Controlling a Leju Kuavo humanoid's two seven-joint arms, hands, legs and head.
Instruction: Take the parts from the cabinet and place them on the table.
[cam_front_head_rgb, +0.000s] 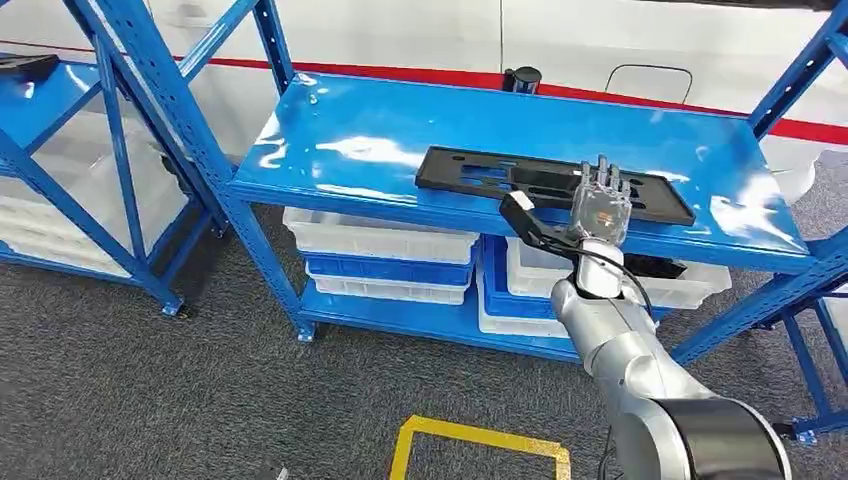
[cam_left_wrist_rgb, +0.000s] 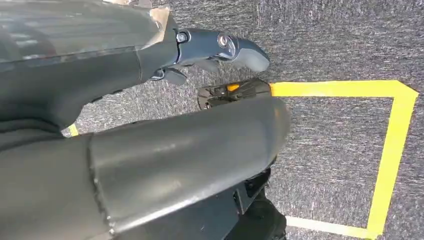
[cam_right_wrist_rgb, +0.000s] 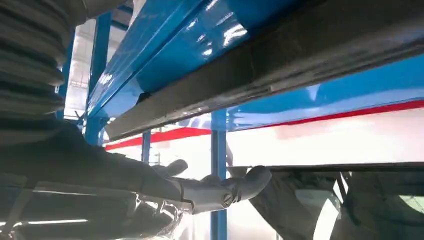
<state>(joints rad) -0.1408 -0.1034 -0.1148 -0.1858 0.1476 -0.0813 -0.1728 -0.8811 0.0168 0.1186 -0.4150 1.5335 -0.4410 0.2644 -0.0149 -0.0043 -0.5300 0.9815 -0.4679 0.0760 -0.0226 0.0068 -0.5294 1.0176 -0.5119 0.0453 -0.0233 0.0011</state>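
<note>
A long flat black part (cam_front_head_rgb: 553, 184) lies along the front edge of the blue shelf (cam_front_head_rgb: 360, 150), with bare shelf open to its left and behind it. The right hand (cam_front_head_rgb: 600, 207) is raised at that edge over the part's right portion, fingers spread, holding nothing. The left hand (cam_left_wrist_rgb: 215, 50) grips nothing.

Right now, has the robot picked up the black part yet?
Not yet. The long black part lies flat on the blue shelf. The right hand is at the part's front edge; a grip can't be confirmed. The left hand hangs over the carpet, holding nothing. Lifting and carrying it to the table are left.
</note>
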